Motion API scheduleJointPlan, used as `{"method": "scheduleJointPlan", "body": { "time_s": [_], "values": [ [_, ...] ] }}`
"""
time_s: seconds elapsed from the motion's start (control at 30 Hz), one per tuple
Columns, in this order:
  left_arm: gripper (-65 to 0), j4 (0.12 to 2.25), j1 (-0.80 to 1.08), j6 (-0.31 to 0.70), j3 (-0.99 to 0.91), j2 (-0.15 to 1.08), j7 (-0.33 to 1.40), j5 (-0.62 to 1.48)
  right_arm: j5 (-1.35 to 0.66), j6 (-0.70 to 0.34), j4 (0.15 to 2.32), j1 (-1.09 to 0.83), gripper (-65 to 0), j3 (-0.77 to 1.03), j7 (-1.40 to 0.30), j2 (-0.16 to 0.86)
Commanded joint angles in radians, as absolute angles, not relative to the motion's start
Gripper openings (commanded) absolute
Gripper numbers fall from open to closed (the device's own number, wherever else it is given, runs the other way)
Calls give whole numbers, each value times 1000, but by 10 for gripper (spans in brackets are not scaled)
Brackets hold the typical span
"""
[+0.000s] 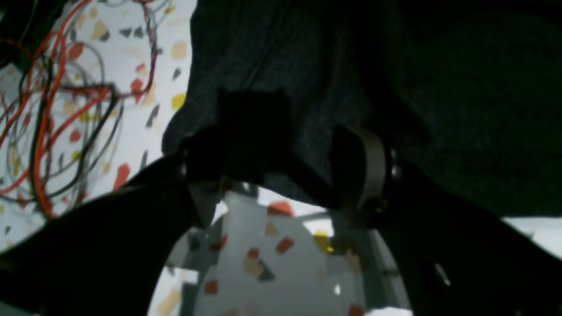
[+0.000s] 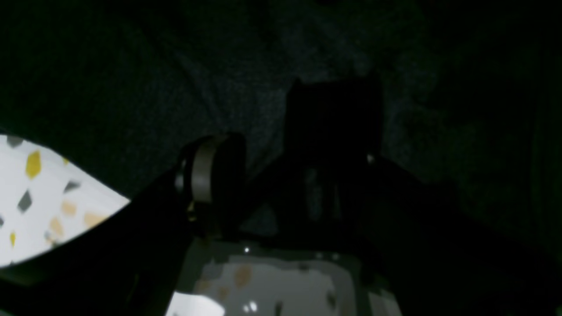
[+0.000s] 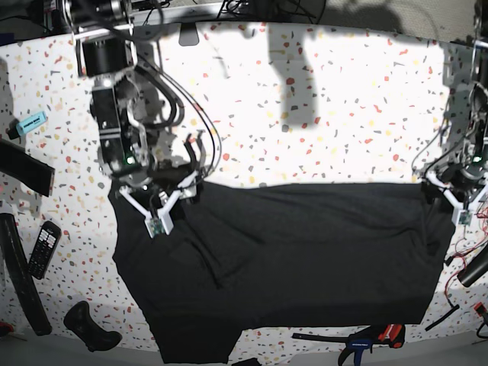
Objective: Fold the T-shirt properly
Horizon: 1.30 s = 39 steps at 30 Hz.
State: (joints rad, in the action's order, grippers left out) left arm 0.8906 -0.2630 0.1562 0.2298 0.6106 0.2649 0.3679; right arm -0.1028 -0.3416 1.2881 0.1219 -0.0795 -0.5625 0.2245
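Note:
The T-shirt [image 3: 305,252], dark charcoal and plain side up, lies spread flat across the terrazzo table [image 3: 320,107]. My right gripper [image 3: 156,200] hangs over the shirt's upper left corner. In the right wrist view the right gripper [image 2: 272,175] has its fingers spread wide over the dark T-shirt [image 2: 131,87]. My left gripper [image 3: 456,200] sits at the upper right corner. In the left wrist view the left gripper [image 1: 285,175] is open, its fingers standing either side of the edge of the T-shirt [image 1: 333,66]. I see no cloth pinched in either one.
A remote control [image 3: 44,248], a blue marker [image 3: 29,122] and black straps [image 3: 19,168] lie at the left. A black and red clamp [image 3: 374,335] rests at the front edge. Loose red and black wires [image 1: 44,109] lie beside the left gripper.

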Motion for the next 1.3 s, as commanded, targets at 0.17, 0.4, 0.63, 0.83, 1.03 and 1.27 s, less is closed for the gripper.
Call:
{"method": "scheduleJointPlan", "body": {
  "time_s": [0.17, 0.4, 0.63, 0.83, 1.03, 1.27],
  "values": [
    [-268, 925, -191, 146, 228, 638, 356, 350, -94, -344, 1413, -22, -301, -71, -611, 232],
    [-268, 1042, -70, 146, 185, 662, 444, 352, -93, -344, 1573, -168, -301, 5, -622, 232],
    [-268, 1203, 131, 146, 63, 668, 483, 387, -82, -345, 1666, -285, -301, 83, -635, 233],
    [-268, 1341, 325, 146, -44, 662, 501, 387, -81, -344, 1709, -382, -301, 111, -640, 233],
    [-268, 1467, 514, 146, -129, 659, 504, 388, -79, -344, 1770, -495, -301, 144, -641, 236],
    [-268, 1615, 692, 127, -204, 589, 505, 387, -80, -341, 1856, -616, -301, 149, -645, 315]
  ]
}}
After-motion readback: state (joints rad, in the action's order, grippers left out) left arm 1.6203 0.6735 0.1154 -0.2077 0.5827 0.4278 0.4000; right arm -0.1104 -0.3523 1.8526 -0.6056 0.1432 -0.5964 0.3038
